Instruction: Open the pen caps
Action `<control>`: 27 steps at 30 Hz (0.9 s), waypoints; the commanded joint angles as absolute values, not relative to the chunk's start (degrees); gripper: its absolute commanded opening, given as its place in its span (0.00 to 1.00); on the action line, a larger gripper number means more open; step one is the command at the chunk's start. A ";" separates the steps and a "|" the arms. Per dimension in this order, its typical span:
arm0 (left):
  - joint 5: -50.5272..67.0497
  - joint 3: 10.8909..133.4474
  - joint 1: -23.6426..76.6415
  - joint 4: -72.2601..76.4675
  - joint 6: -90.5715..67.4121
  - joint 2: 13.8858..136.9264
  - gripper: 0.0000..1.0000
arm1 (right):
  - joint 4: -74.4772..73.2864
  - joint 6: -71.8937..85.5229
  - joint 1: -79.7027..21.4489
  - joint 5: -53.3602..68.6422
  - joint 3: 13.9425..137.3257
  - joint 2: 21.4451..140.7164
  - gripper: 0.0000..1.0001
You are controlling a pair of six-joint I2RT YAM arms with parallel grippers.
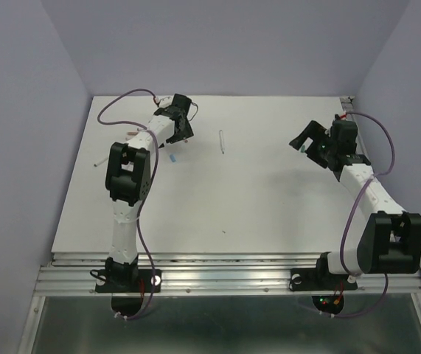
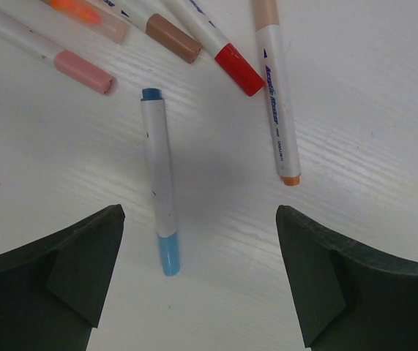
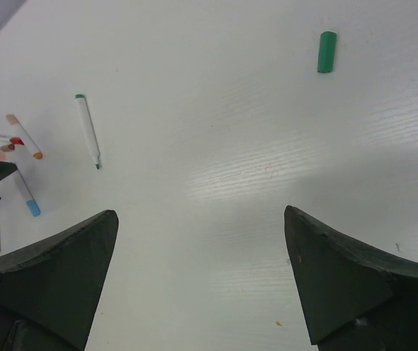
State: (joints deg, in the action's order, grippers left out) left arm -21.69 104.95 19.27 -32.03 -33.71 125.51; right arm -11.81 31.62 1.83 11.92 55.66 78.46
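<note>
The left tool (image 2: 200,216) gapes wide and holds nothing. Between its fingers on the table (image 2: 370,110) lies a white pen (image 2: 157,168), its light-blue cap (image 2: 168,252) on at the near end. Ahead lie pens wearing a red cap (image 2: 238,68), a pink cap (image 2: 84,71) and a brown cap (image 2: 173,38). Ahead and to the right, a printed pen (image 2: 276,102) carries blue lettering too blurred to read. The right tool (image 3: 200,213) is also spread open and empty. A loose green cap (image 3: 326,52) lies ahead of its right finger, and a green-tipped pen (image 3: 88,130) lies ahead to the left.

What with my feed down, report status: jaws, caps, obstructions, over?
Left gripper, right gripper: jaws open, empty. Blue cap still on, below left. Green cap off, loose. Nothing blocking.
</note>
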 commanded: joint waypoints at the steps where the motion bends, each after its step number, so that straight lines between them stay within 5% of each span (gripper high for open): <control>1: -21.89 108.90 17.76 -34.89 -35.59 124.89 0.95 | -10.02 32.52 1.93 9.23 53.97 76.03 1.00; 18: -19.16 108.98 14.94 -34.80 -36.12 129.81 0.82 | -13.01 31.64 1.93 6.24 55.02 77.17 1.00; 27: -20.21 108.73 14.94 -37.18 -37.44 131.84 0.61 | -13.89 31.64 1.93 5.71 55.02 77.08 1.00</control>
State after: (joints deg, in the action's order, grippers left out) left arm -19.05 107.42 15.03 -34.33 -36.75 131.50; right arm -14.15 31.94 1.83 6.98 54.87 77.60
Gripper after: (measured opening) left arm 0.627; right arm 0.998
